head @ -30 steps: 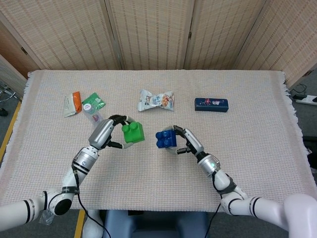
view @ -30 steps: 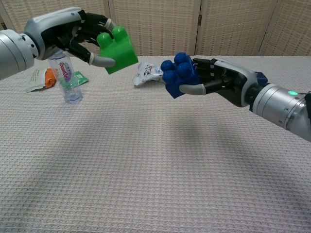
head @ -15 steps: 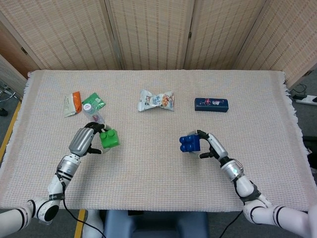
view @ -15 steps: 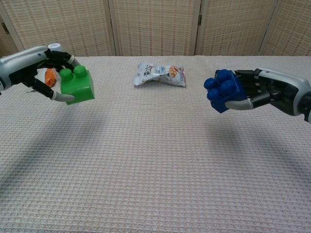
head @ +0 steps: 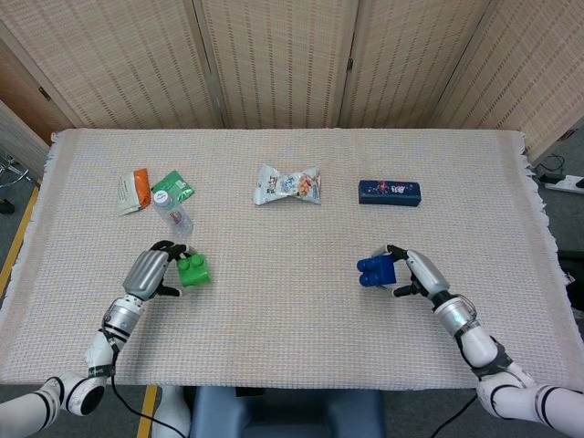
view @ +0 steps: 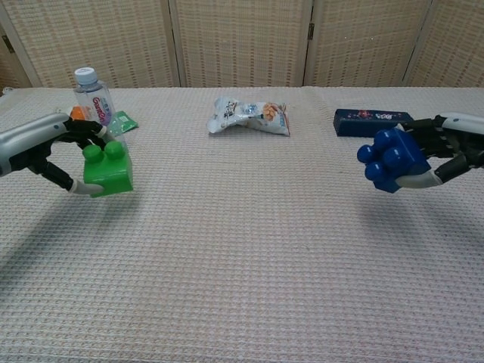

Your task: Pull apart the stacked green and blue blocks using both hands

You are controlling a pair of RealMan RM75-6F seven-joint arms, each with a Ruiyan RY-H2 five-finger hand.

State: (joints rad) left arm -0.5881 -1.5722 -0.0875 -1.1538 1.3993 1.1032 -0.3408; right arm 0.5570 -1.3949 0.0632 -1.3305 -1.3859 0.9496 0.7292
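Holding the green block [view: 107, 169] in your left hand [head: 150, 271] and the blue block [view: 391, 159] in your right hand [head: 412, 272], well apart: separation judged done; next, lower both onto the counter [head: 292, 301].

Green block [head: 192, 270] bright green, lower left of head view. Blue block [head: 376, 267] deep blue, lower right. Left hand [head: 148, 272] silver w/ black fingers; right hand [head: 420, 275] same. Tablecloth [head: 292, 347] pale beige, fine woven grid. Snack bag [head: 287, 184] white/silver w/ colour print, upper centre. Box [head: 390, 192] navy w/ small print. Packets at upper left: 1 green [head: 172, 189], 1 orange+white [head: 133, 190]. Bottle [view: 94, 98] clear, white cap, pink-lettered label. Screen [head: 283, 59] behind tan, wicker weave.
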